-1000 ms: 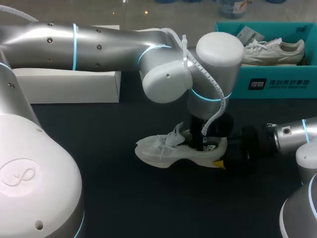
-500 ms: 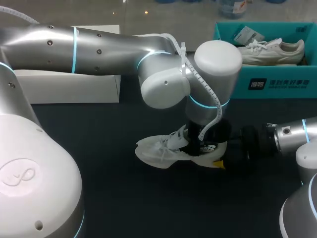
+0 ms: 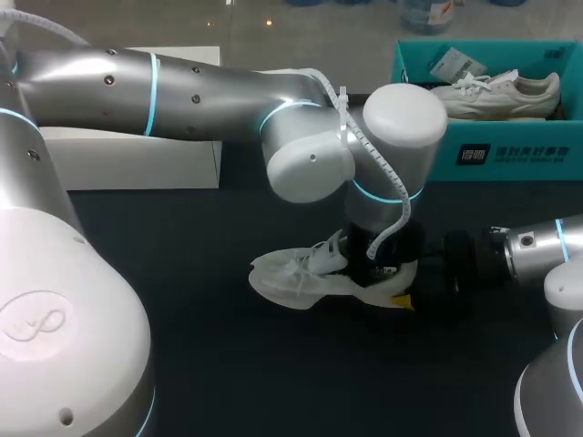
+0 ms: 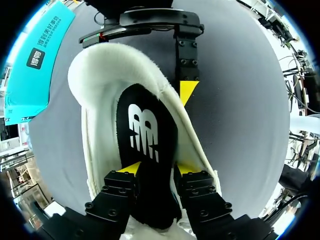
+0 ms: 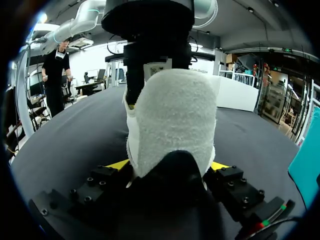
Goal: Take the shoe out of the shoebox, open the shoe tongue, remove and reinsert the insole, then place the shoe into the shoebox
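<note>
While the white shoe [image 3: 290,279] lies on the desk [image 3: 164,264], the right pincer [image 5: 169,165] clamps its heel. The left pincer [image 4: 158,169], inside it, seemingly pinches the black insole [image 4: 145,132].

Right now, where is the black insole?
In the left wrist view, the black insole lies inside the white shoe. Its near end is pinched between the fingers of the left gripper, while the right gripper holds the shoe's heel.
</note>
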Available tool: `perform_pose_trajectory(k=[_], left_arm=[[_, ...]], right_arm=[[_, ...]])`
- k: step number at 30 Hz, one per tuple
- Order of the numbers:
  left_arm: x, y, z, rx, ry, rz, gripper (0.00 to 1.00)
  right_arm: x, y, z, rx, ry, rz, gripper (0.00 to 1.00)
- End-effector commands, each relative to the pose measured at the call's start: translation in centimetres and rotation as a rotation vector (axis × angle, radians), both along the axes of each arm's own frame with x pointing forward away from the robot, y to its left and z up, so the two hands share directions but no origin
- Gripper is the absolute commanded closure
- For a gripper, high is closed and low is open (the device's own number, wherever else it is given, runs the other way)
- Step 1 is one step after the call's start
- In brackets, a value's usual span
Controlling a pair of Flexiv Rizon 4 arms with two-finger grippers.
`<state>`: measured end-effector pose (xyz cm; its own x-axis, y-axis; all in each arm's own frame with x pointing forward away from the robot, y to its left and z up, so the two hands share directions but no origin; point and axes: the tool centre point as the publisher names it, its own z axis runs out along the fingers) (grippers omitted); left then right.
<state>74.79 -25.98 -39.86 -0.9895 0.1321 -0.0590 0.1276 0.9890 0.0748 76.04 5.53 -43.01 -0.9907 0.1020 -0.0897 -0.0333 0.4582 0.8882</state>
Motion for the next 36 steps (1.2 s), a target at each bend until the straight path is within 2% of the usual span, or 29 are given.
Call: perform_pose_trajectory(k=[1,4,5,6,11,17,26,36], left_arm=[[0.1,-0.4,-2.6,0.0,0.002,-0.001,0.58],[0.0,0.4,-3.9,-0.011,-0.004,0.017,0.6],[0.0,0.8,-4.1,-0.016,-0.015,0.018,0.89],[0.0,0.9,-4.2,-0.02,-0.012,0.019,1.0],[0.7,1.7,-2.8,-0.067,-0.058,0.048,1.0],[1.2,1.6,-1.1,-0.092,-0.088,0.051,1.0],[0.7,0.9,1.5,-0.128,-0.121,0.023,1.0],[0.2,0.9,5.4,-0.181,-0.163,0.007,1.0]], right_arm=[[0.1,0.1,-0.4,-0.003,0.001,-0.002,1.0],[0.1,0.1,-0.4,-0.003,0.001,-0.002,1.0],[0.1,0.1,-0.4,-0.003,0.001,-0.002,1.0],[0.1,0.1,-0.4,-0.003,0.001,-0.002,1.0],[0.1,0.1,-0.4,-0.003,0.001,-0.002,1.0],[0.1,0.1,-0.4,-0.003,0.001,-0.002,1.0],[0.1,0.1,-0.4,-0.003,0.001,-0.002,1.0],[0.1,0.1,-0.4,-0.003,0.001,-0.002,1.0]])
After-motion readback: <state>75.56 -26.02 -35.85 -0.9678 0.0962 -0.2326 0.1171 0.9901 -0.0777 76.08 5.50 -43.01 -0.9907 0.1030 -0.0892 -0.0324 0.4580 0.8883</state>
